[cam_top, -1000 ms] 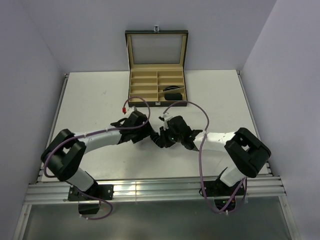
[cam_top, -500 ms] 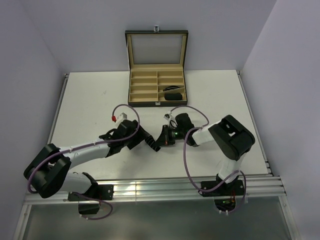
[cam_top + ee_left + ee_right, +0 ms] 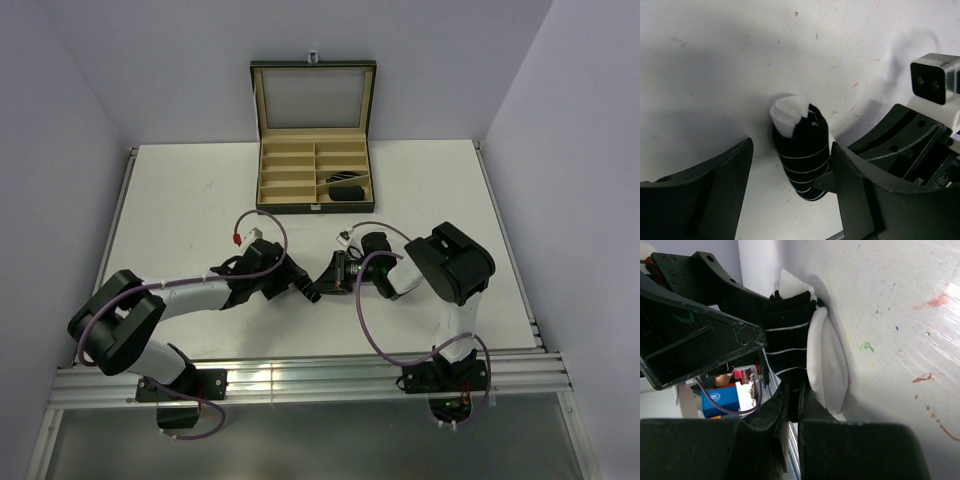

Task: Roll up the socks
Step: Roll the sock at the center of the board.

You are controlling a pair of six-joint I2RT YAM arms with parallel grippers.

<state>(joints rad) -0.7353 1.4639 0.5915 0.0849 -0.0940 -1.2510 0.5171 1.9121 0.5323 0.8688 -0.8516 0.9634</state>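
Observation:
A rolled sock, black with thin white stripes and a white toe, lies on the white table between my two grippers. In the top view it is a small dark bundle. My left gripper is open, one jaw on each side of the sock and neither touching it; it also shows in the top view. My right gripper is shut on the sock's dark end, with the white part beside it. The right gripper also shows in the top view. Two dark socks lie in the box.
A black compartmented box with tan lining stands open at the back of the table, its lid upright. The right arm's elbow is folded close behind its gripper. The table's metal rail runs along the near edge.
The right arm has folded in, its elbow moving left and back, and its gripper has turned low onto the sock. The left gripper has shifted slightly right and sits around the sock.

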